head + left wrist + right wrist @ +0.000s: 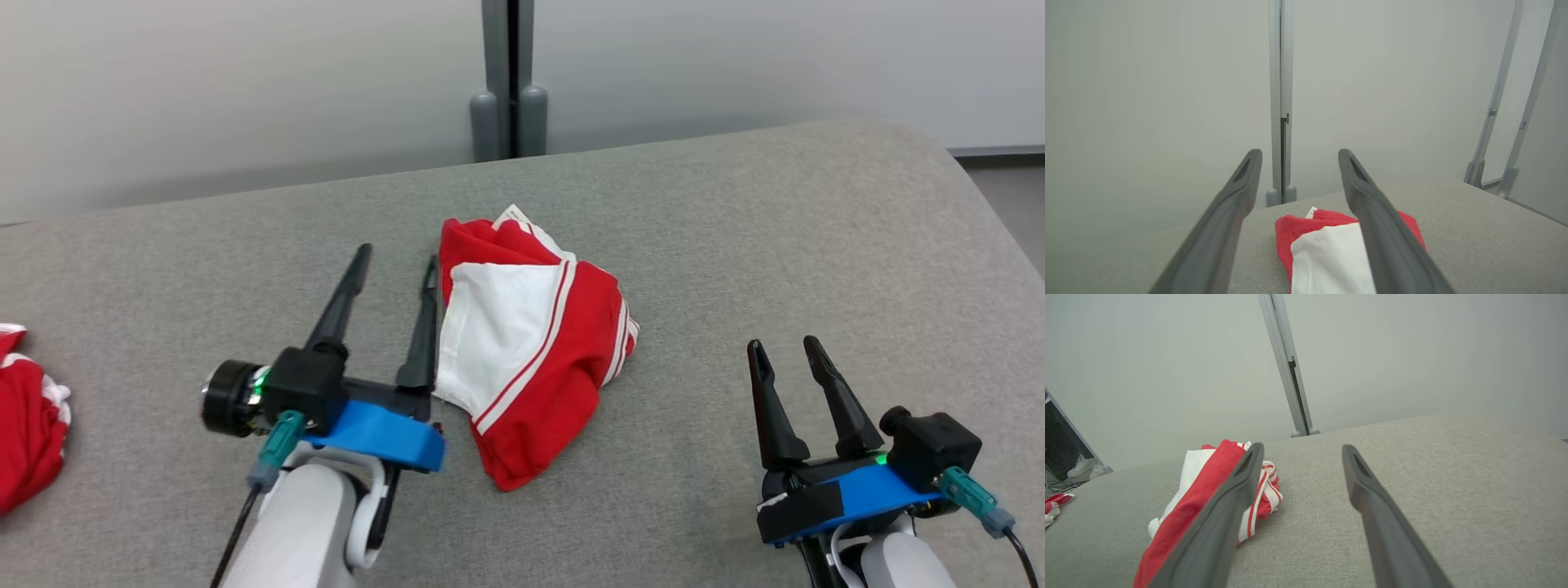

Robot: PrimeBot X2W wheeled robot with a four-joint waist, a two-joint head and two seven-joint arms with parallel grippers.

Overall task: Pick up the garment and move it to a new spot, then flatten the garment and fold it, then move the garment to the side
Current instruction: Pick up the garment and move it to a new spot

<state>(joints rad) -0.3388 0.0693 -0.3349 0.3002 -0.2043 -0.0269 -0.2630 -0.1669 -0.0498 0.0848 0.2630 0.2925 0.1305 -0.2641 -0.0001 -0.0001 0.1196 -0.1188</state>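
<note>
At lower left, the left gripper (397, 256) is spread and empty, just beside the garment (531, 343) — right gripper (783, 345) spread too, well apart. It's a crumpled heap on the table (816, 245), so I'd guess flattening, folding and the side move are all left.

Grey fabric-covered surface (775, 245) with a rounded far corner, pale wall panels (229, 90) behind, grey upright post (508, 73) on two rounded feet, crumpled red-and-white cloth (28, 425) at the left edge, white shoes (1084, 467) on the floor beyond.
</note>
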